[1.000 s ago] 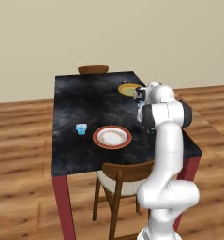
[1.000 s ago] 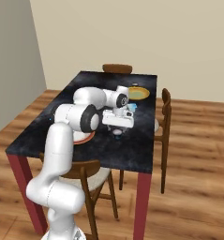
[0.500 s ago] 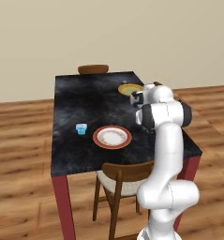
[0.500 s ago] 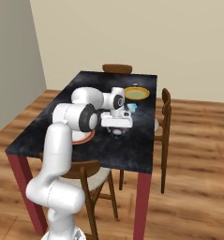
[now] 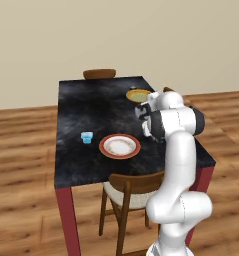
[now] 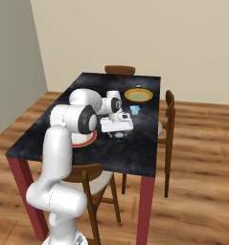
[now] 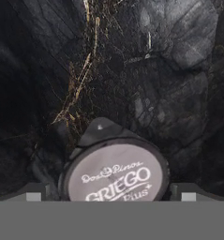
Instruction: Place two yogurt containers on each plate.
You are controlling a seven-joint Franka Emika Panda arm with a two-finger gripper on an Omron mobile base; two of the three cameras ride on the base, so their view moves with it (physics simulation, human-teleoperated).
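Note:
A round yogurt container with a grey "Griego" lid stands on the black marble table, directly below my gripper. The jaws are open, with one fingertip on each side of the cup and not touching it. In the right base view the gripper hangs low over the table's middle, and a light blue yogurt container sits just beyond it, near the yellow-orange plate. The white plate with a red-brown rim holds nothing. Another light blue yogurt container stands to its left.
Wooden chairs stand at the near side, the far end and the right side of the table. The table's red legs and edges are close to my base. Bare tabletop lies around the white plate.
The hand has shifted slightly over the table toward the round cup. The jaws stay open. The cups and plates have not moved.

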